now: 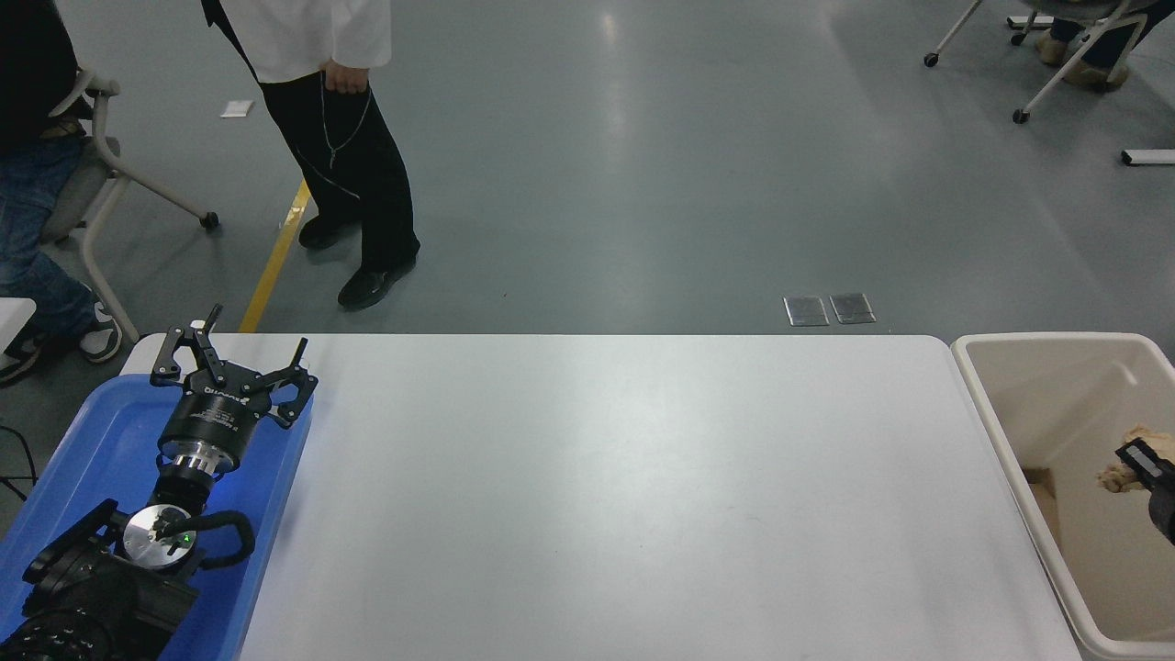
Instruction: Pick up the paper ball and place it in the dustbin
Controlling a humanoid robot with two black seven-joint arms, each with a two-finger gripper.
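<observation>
Reaching in from the right edge, our right gripper [1136, 457] is pinching the paper ball [1122, 464] inside the dustbin [990, 439], above its floor. Our left gripper [232, 358] is resting spread over the blue tray [101, 441].

Bright, even overhead light, picture mostly sharp

The white table [597, 477] had a soft sheen and the grey floor [643, 165] showed pale streaky reflections. Shadows were faint, just a dim one under the left gripper [234, 353] fingers. The right gripper [1147, 464] got clipped at the frame edge.
</observation>
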